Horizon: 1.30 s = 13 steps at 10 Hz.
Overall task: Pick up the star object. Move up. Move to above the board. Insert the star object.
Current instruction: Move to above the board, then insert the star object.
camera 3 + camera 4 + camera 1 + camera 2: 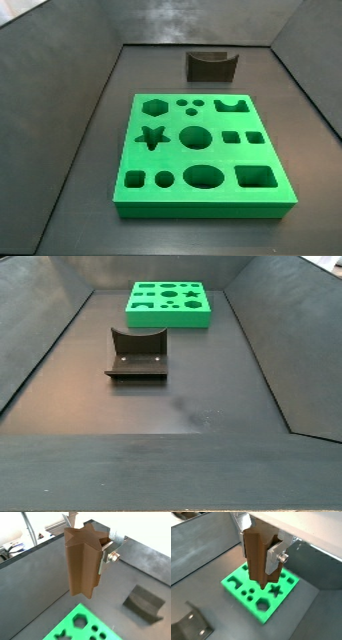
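Dark grey floor (187, 406); gripper (264, 554) holding star object (83, 559) above board (234, 579).

In one wrist view the silver two-finger gripper (90, 542) is mostly hidden behind the tall ridged brown wooden star prism (83, 559). The large bright green slab with cut-out holes (80, 628) is cut off by a wrist view's edge, and the prism covers part of it (238, 582).

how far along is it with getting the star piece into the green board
Picked up and lifted: the claw grips the star piece high above the floor, out of both side views. In hand: hovering over the green board. Left: the star hole is empty.
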### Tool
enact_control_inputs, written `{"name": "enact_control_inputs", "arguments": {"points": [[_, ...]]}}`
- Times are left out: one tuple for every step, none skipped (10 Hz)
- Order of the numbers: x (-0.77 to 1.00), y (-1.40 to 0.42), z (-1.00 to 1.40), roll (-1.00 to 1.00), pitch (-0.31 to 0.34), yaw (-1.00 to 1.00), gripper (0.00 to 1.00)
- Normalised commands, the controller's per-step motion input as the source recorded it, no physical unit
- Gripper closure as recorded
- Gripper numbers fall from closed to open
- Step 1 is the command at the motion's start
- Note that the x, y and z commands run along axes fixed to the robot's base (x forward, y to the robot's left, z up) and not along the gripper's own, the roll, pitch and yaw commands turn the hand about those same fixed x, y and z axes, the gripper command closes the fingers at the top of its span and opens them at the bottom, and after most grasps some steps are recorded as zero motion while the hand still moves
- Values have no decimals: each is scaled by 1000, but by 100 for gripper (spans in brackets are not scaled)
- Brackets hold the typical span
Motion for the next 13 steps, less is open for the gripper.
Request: {"name": "enact_control_inputs", "arguments": {"points": [[176,-913,122,8,140,10,100],[150,-641,93,18,140,12,100],[110,-328,56,37,125,10,100],[87,-177,39,47,104,10,100],[0,0,-57,0,-3,0,100],[0,-3,-220,64,-6,0,100],[-63,-29,-306,137,-34,0,100],[-43,-66,-406,133,-59,0,100],[-49,-100,-534,116,-93,9,100],[-66,-129,-623,94,-120,37,100],[-143,-157,-689,106,-154,46,100],[-51,-209,-740,123,-143,80,100],[0,-200,-740,116,-131,77,100]]}}
